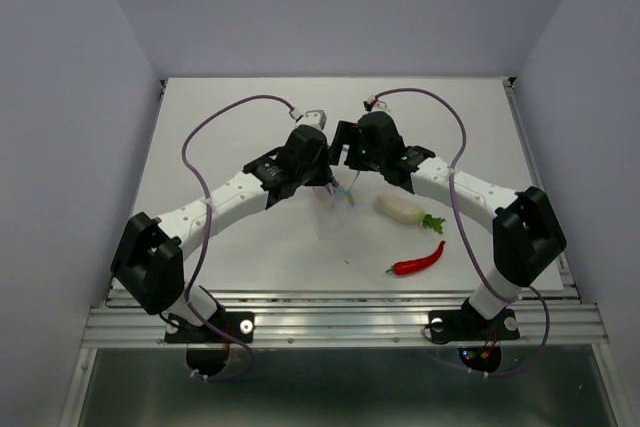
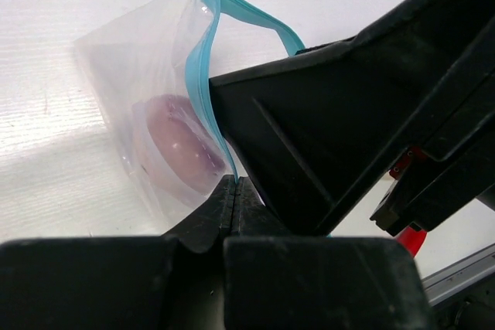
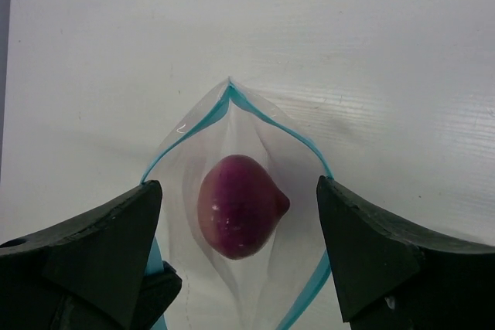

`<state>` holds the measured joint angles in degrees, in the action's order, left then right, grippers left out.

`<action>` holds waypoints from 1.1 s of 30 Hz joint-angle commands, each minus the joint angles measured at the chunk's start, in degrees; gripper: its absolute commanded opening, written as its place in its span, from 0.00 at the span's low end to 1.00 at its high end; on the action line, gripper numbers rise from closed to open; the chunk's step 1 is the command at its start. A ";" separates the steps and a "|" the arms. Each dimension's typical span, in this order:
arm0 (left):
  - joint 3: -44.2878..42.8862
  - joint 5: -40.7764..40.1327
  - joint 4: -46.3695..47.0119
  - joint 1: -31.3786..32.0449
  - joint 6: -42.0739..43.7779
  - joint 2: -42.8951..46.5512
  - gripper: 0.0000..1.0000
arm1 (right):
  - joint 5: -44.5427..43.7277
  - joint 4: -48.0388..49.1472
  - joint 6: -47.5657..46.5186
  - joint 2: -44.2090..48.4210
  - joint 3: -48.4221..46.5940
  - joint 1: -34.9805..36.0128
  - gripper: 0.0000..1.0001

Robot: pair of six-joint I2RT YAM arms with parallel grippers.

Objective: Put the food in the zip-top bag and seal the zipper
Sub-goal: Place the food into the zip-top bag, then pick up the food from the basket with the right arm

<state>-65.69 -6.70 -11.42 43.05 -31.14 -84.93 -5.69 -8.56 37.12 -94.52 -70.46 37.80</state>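
Top view: zip-top bag (image 1: 333, 205) mostly hidden under left hand (image 1: 322, 187) & right hand (image 1: 348, 179); onion (image 3: 238, 216) not discernible there. L wrist view: right hand blocks bag's right side; red sliver (image 2: 412, 241) below it too small to ID. R wrist view: bag btm cut off by frame edge.

A robot lab cell: white table (image 1: 250, 247) boxed by plain grey walls (image 1: 60, 147), arms (image 1: 215, 202) bolted to near metal rail (image 1: 340, 327).

My left arm (image 1: 215, 202) and right arm (image 1: 462, 187) were white along the links, with bulky black housings at the joints. A thin purple cable (image 1: 198, 142) looped beside each, ending in a small white plug (image 1: 313, 115). My left gripper (image 2: 234, 191) and right gripper (image 3: 238, 199) were matte black, their fingers (image 3: 379, 256) broad, smooth wedges.
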 commanded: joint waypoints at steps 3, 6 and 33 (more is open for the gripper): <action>-0.31 -0.68 3.60 0.37 -0.68 1.17 0.00 | 3.15 1.00 -3.10 4.60 -0.74 0.43 0.93; 0.03 -1.56 2.99 0.28 -0.59 0.99 0.00 | 0.25 -3.20 -7.30 8.55 0.84 0.43 1.00; 3.11 -1.56 2.81 -0.16 4.94 3.27 0.00 | 1.21 -13.24 -52.77 23.16 21.59 -5.72 1.00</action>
<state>-63.22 -8.86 -10.39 43.03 -27.46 -83.66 -5.74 -22.31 -13.32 -70.59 -48.51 32.95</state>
